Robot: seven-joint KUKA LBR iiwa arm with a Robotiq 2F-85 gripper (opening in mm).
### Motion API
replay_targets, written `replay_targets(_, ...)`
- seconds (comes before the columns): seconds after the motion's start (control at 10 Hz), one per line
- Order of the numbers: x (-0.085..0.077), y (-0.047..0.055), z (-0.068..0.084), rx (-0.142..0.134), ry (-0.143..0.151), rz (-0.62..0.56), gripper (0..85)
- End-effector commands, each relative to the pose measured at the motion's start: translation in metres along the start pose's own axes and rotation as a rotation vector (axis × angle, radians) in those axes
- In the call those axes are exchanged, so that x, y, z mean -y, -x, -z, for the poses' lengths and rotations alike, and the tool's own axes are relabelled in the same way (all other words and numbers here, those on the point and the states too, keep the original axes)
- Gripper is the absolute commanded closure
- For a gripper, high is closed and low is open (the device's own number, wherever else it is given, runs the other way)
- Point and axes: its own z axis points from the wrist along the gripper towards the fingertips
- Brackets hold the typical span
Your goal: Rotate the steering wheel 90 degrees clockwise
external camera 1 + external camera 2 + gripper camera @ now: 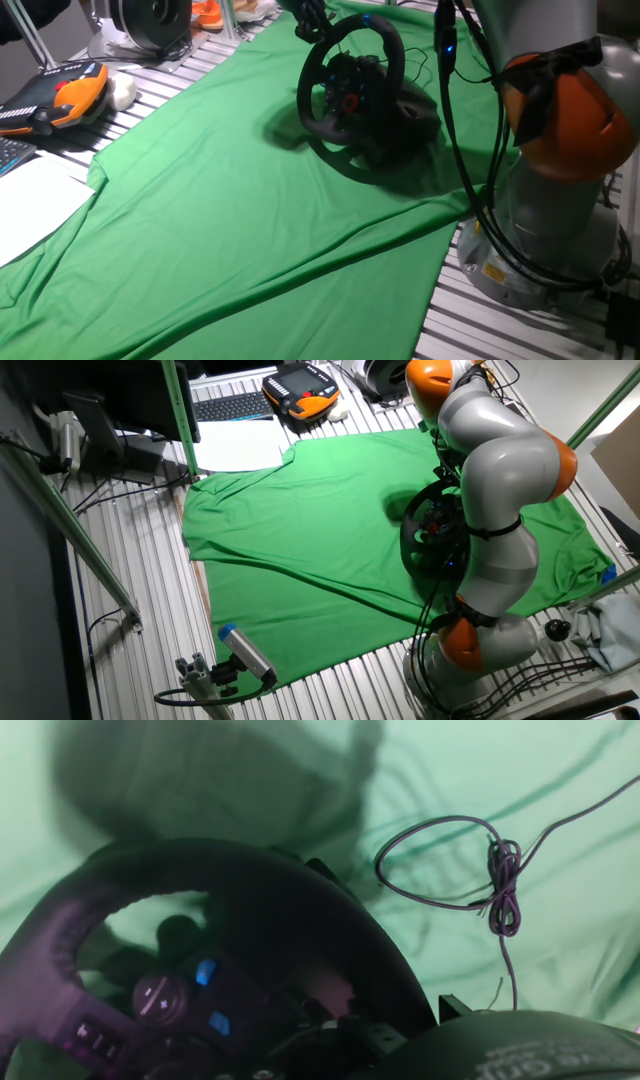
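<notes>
While no container shows in any view, the steering wheel (352, 95) stands tilted on its bulky black base (415, 115) on a wrinkled green cloth (230, 220) over the slatted table (130, 610). Bent over it, the grey-and-orange arm (500, 510) brings the gripper (312, 18) to the thick round rim's top edge; whether its fingers are apart or clamped cannot be told. Beside the base lies a knotted thin cable (500, 890)
</notes>
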Motion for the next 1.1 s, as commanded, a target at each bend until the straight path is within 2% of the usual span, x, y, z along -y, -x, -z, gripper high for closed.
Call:
replay_targets(0.0, -0.0001, -0.0001, -0.0002, -0.005, 0.003, 0.007, 68.0)
replay_targets(0.1, 0.0002, -0.0004, -0.0004, -0.008, 0.002, 0.012, 85.0)
replay_targets(0.4, 0.0017, -0.0026, -0.0009, -0.008, 0.008, 0.031, 85.0)
replay_targets(0.8, 0.0032, -0.0081, -0.0018, 0.016, 0.003, 0.026, 85.0)
replay_targets(1.0, 0.0046, -0.0096, -0.0023, 0.019, 0.005, 0.024, 85.0)
